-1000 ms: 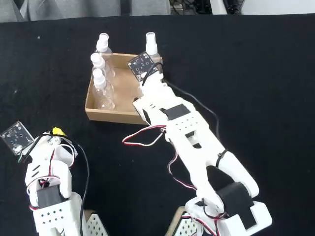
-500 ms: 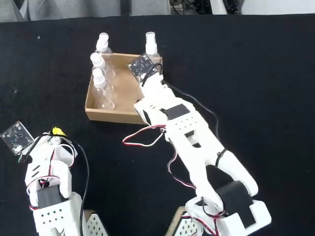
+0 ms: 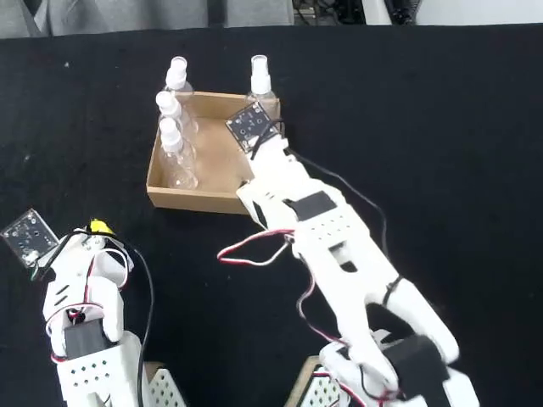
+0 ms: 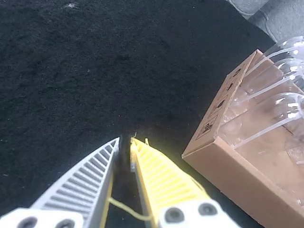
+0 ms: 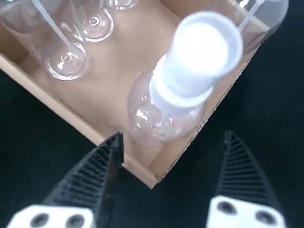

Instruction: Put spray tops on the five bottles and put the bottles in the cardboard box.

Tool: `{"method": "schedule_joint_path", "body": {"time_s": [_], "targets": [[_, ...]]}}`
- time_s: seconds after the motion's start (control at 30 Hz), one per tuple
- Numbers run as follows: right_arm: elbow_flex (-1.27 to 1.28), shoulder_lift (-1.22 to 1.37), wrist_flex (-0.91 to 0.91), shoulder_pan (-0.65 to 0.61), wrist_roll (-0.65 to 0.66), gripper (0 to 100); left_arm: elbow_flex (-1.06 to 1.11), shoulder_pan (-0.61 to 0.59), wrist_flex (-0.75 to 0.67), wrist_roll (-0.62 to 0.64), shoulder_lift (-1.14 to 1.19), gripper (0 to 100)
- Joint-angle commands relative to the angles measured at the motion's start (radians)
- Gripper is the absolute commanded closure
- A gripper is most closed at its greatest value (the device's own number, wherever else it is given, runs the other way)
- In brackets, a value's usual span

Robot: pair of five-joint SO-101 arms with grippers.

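The cardboard box (image 3: 216,200) (image 5: 142,171) stands left of the table's middle. Three clear bottles with white spray tops (image 3: 172,140) stand upright along its left wall. Another capped bottle (image 5: 180,71) stands inside the box at a corner. My right gripper (image 5: 173,140) is open above it, one jaw on each side, apart from it. My right arm (image 3: 288,191) covers that bottle in the high view. A further capped bottle (image 3: 260,75) (image 5: 266,14) stands just inside the box's far right corner. My left gripper (image 4: 126,142) (image 3: 97,227) is shut and holds nothing, low at the near left.
The tabletop is a black cloth (image 3: 441,127). The box's near wall (image 4: 223,156) lies a short way from my left gripper. Red and white cables (image 3: 254,250) hang from the right arm above the cloth.
My right arm has drawn back a little toward the near side and shifted right over the box's right edge. The left arm and the bottles have not moved.
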Motion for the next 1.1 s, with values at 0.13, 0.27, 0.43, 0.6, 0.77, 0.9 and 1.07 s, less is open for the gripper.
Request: {"method": "schedule_joint_path", "body": {"time_s": [0.13, 0.27, 0.43, 0.6, 0.77, 0.9, 1.07], "targets": [[0.039, -0.163, 0.006, 0.032, 0.008, 72.7, 0.024, -0.001, -0.021, -0.011, -0.014, 97], [0.067, -0.206, 0.006, 0.032, 0.008, 72.7, 0.024, -0.001, -0.021, -0.011, -0.014, 97], [0.088, -0.266, 0.046, 0.031, 0.009, 72.7, 0.024, -0.001, -0.021, -0.011, -0.014, 97], [0.091, -0.331, 0.1, 0.029, 0.009, 72.7, 0.024, -0.001, -0.021, -0.011, -0.014, 97], [0.093, -0.381, 0.133, 0.034, 0.009, 72.7, 0.024, -0.001, -0.021, -0.011, -0.014, 97], [0.094, -0.407, 0.155, 0.034, 0.009, 72.7, 0.024, -0.001, -0.021, -0.011, -0.014, 97], [0.116, -0.449, 0.146, 0.034, 0.008, 78.8, 0.024, -0.001, -0.021, -0.011, -0.014, 97]]}}
